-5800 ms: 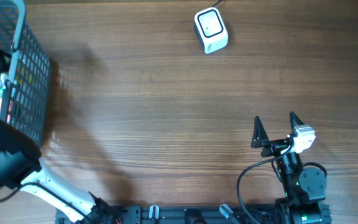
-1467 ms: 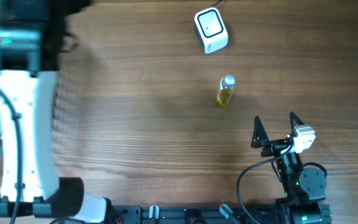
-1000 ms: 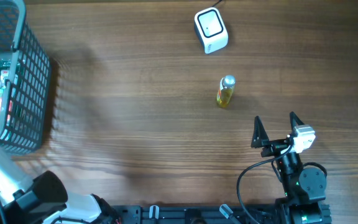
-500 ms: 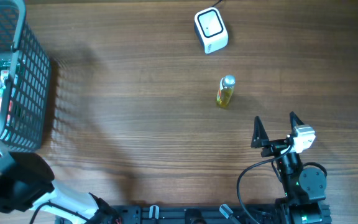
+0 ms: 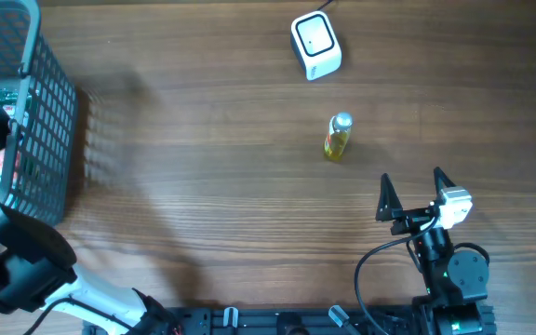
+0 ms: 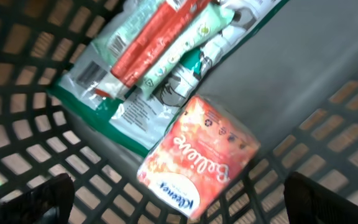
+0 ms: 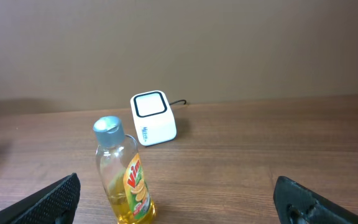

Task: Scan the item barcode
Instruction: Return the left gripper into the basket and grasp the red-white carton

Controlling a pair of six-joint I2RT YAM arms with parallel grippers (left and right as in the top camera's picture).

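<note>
Yellow bottle (image 5: 339,136) stands near white scanner (image 5: 315,45); left gripper (image 6: 182,198) and right gripper (image 5: 411,179) both gape wide, empty.

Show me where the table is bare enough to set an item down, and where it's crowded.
The widest bare stretch of table lies between the basket and the bottle. Another free patch is right of the bottle and scanner, beyond the right gripper. The basket is crowded: a tissue pack and packets cover its floor.
</note>
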